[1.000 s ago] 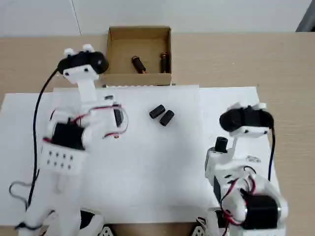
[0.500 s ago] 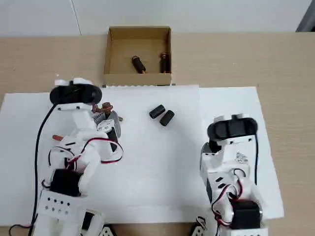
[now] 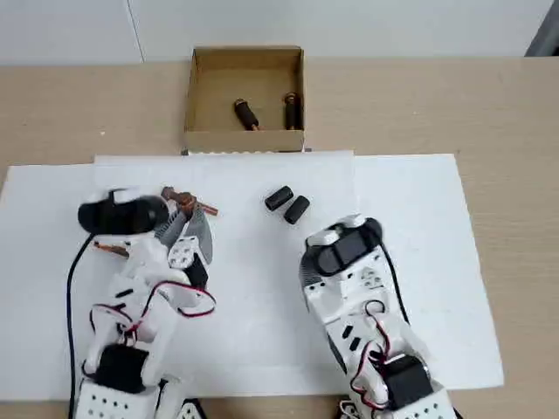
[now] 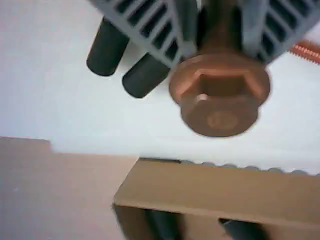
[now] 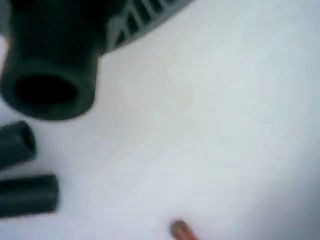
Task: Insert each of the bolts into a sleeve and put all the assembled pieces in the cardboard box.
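My left gripper [image 4: 218, 31] is shut on a copper bolt [image 4: 219, 94], hex head toward the camera; in the high view the bolt [image 3: 189, 202] sticks out from the left gripper [image 3: 185, 223] over the left of the paper. My right gripper [image 5: 70, 25] is shut on a black sleeve [image 5: 49, 76], open bore facing the camera. The right arm [image 3: 342, 244] sits just below two loose black sleeves [image 3: 279, 198] [image 3: 296, 209]. The cardboard box [image 3: 197, 96] at the back holds two assembled pieces [image 3: 245, 113] [image 3: 292, 111]. A second bolt [image 3: 109, 249] lies left of the left arm.
White paper [image 3: 419, 201] covers the table's middle, with bare wood around it. The box's front wall [image 4: 215, 192] stands beyond the held bolt. The loose sleeves [image 4: 107, 47] [image 4: 146, 75] lie between the two grippers.
The left arm drew back from beside the box toward the front with the bolt. The right arm swung left toward the paper's middle, carrying its sleeve.
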Tool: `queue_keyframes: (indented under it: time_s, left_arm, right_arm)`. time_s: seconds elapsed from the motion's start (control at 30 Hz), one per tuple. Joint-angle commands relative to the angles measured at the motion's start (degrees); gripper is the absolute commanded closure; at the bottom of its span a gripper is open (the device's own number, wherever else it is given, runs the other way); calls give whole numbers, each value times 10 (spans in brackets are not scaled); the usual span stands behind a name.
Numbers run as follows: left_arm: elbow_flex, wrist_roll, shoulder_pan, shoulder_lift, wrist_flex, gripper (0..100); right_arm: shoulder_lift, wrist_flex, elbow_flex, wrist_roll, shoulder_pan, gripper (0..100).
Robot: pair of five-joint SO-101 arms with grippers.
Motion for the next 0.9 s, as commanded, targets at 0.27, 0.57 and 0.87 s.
queue_keyframes:
  time_s: [0.27, 0.57, 0.87]
  left_arm:
    - [30, 135, 59, -127, -18, 995]
    - [30, 179, 61, -128, -18, 995]
    - [31, 185, 115, -128, -18, 995]
  right_arm:
    - [-8, -61, 40, 76, -122, 996]
    - [-8, -132, 69, 137, -123, 996]
    - [-8, -152, 76, 156, -160, 996]
